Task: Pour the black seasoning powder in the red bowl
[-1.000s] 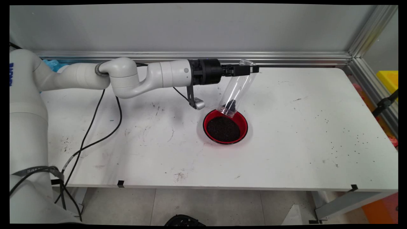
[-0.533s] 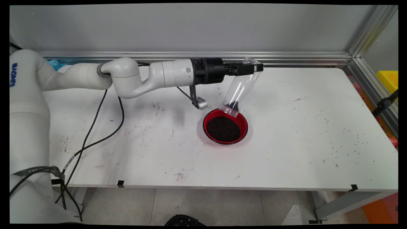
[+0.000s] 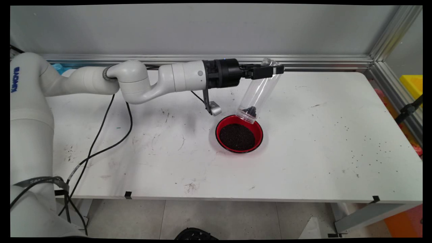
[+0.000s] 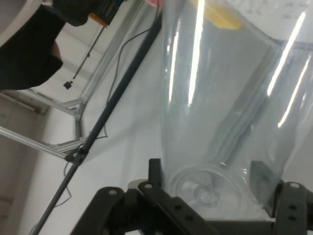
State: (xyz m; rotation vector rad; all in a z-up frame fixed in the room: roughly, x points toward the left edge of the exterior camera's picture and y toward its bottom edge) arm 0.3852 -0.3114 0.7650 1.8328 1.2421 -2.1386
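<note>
My gripper (image 3: 270,70) is shut on the base end of a clear plastic jar (image 3: 258,91), which hangs upside down and tilted, mouth toward the lower left. A small clump of dark grains sits just inside the jar's mouth (image 3: 248,113). That mouth hovers over the far rim of a red bowl (image 3: 259,129) filled with dark grains (image 3: 237,136) near the table's middle. In the hand view the jar (image 4: 220,107) fills the picture between my two black fingers (image 4: 151,186), its round bottom close to the camera.
Black cables (image 3: 101,135) droop from the arm across the table's left part. Dark grains (image 3: 364,152) lie scattered over the right side of the white table (image 3: 303,175). An aluminium frame rail (image 3: 303,62) runs along the back edge.
The gripper and jar have risen a little and shifted right. The jar's mouth has moved from over the bowl's inside to its far rim.
</note>
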